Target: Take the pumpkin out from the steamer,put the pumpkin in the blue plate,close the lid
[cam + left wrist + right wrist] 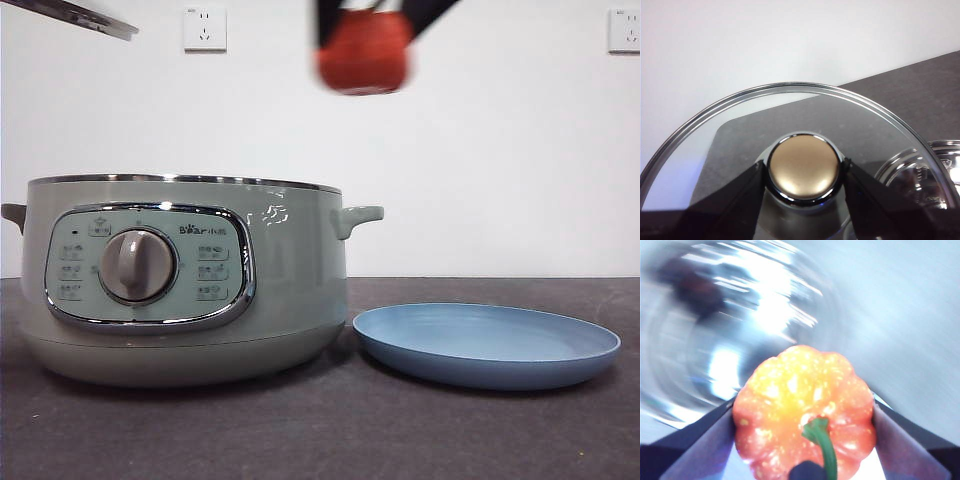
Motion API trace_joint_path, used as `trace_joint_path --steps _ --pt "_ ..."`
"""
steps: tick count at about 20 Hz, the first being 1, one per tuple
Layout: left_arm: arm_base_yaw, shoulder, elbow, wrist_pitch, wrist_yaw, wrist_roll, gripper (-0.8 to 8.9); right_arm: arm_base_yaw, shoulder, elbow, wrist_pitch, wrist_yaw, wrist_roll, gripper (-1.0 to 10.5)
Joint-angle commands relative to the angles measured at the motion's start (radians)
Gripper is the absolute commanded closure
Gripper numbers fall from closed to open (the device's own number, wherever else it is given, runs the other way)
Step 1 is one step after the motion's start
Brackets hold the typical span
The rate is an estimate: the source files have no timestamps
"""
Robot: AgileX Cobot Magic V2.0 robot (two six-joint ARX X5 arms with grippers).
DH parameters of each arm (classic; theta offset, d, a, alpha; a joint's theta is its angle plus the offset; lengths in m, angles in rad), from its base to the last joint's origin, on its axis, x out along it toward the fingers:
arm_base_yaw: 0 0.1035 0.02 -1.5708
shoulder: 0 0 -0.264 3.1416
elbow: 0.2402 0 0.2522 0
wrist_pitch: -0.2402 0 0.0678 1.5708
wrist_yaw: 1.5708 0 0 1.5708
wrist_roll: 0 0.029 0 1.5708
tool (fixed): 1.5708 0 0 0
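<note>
My right gripper (366, 40) is shut on the orange-red pumpkin (364, 52) and holds it high in the air, above the gap between the steamer (180, 280) and the blue plate (486, 344). In the right wrist view the pumpkin (805, 410) with its green stem sits between the two jaws, and the steamer's shiny inside (735, 325) is blurred beyond it. My left gripper (804, 172) is shut on the knob (804, 165) of the glass lid (740, 135) and holds it up at the top left of the front view (75, 15). The steamer stands open.
The steamer's chrome rim (935, 170) shows beside the lid in the left wrist view. The dark table (400, 430) runs in front of the steamer and plate. A white wall with sockets (204, 28) stands behind.
</note>
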Motion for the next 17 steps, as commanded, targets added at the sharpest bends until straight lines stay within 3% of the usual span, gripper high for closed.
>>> trace_joint_path --steps 1,4,7,15,17 --pt "0.001 -0.013 0.011 0.066 0.025 0.014 8.27 -0.038 -0.019 -0.007 -0.099 0.100 0.093 9.6" --pt "0.001 -0.013 0.011 0.085 0.032 0.014 8.26 -0.081 -0.068 -0.076 -0.144 0.206 0.177 9.6" --pt "0.001 -0.013 0.011 0.087 0.081 0.011 8.27 -0.093 -0.161 -0.248 -0.083 0.288 0.231 9.6" --pt "0.001 -0.013 0.011 0.086 0.117 0.010 8.26 -0.093 -0.345 -0.706 0.303 0.278 0.243 9.5" --pt "0.001 -0.013 0.011 0.086 0.135 0.010 8.27 -0.098 -0.332 -0.764 0.392 0.195 0.240 9.5"
